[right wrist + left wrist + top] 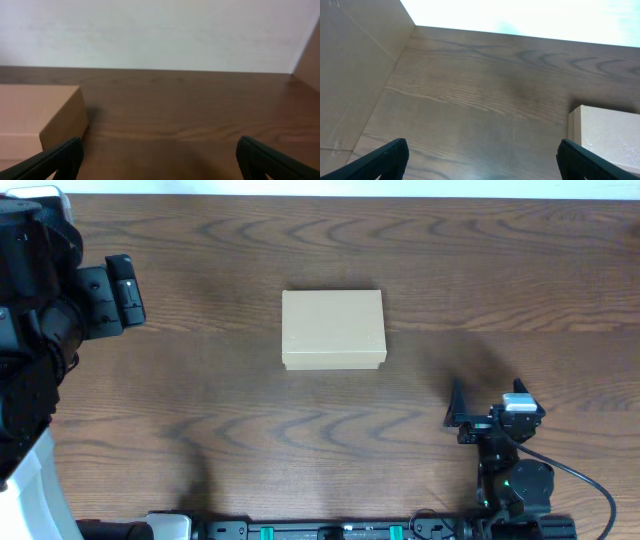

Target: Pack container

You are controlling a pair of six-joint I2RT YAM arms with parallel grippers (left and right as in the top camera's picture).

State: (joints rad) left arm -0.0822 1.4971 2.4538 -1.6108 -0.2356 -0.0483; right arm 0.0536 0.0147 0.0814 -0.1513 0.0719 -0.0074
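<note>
My left fingers stand wide apart with nothing between them but bare desk. Only the two dark tips show at the bottom of my left wrist view. A corner of the container shows at the lower right there, resting on the wood and clear of both tips. A tan panel fills the left side of that view, and I cannot tell what it belongs to.

My right fingers are spread just as wide and hold nothing. In the right wrist view the container sits at the left, its corner just beyond one tip. Open wood runs ahead to the desk's far edge, with a pale wall behind it.

From overhead the container lies about the middle of the desk, a little nearer the far edge. It sits flat with its top closed and its sides square to the desk's edges. My left arm hangs over the left edge toward the far left corner, well apart from the container. My right arm stands by the near edge, right of the middle. It is near the container's near right corner but apart from it, and a black cable loops from its base.
</note>
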